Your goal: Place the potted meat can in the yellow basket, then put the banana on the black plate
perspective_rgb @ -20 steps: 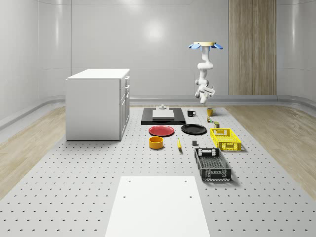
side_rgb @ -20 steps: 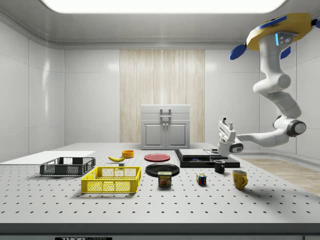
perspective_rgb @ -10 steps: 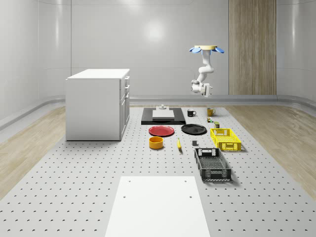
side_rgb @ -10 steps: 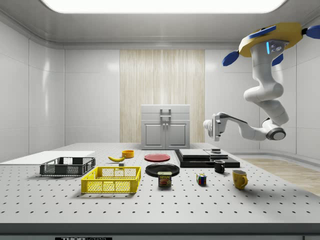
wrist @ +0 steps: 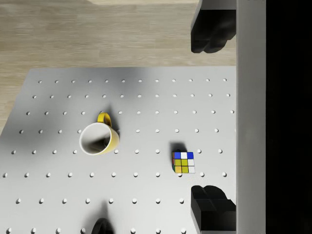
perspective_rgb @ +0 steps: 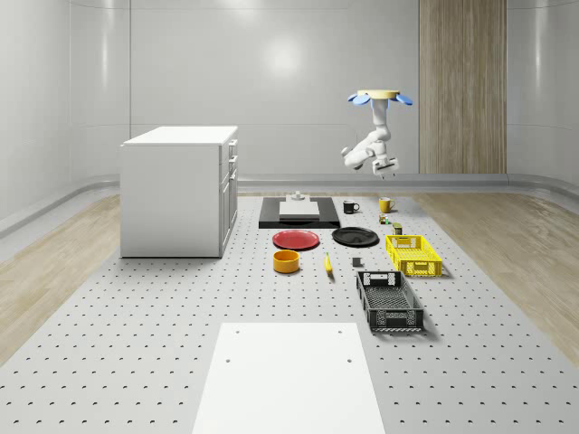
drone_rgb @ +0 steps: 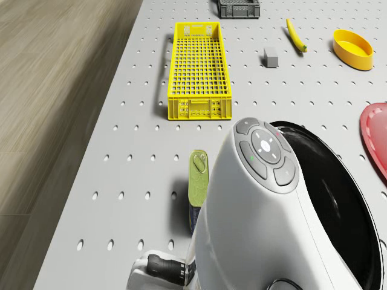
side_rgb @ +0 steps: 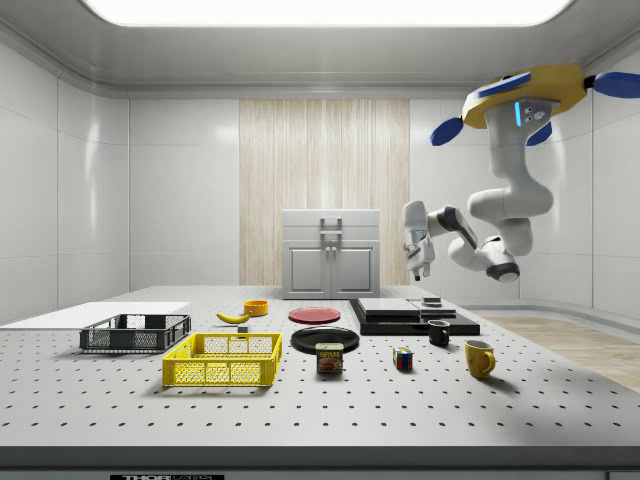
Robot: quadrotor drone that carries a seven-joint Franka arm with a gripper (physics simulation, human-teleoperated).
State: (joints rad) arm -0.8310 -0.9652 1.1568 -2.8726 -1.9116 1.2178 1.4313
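The potted meat can is a small tin with a dark printed label and a pale top bearing a pull tab; it stands upright on the perforated table, near the front in the side view, just right of the yellow basket and just in front of the black plate. The basket is a long rectangular mesh crate, open-topped, with nothing in it. The banana is yellow, curved, lying flat on the table, farther back in the side view, beyond the basket and left of the plate, apart from both. The plate is round, glossy and shallow, with nothing on it.
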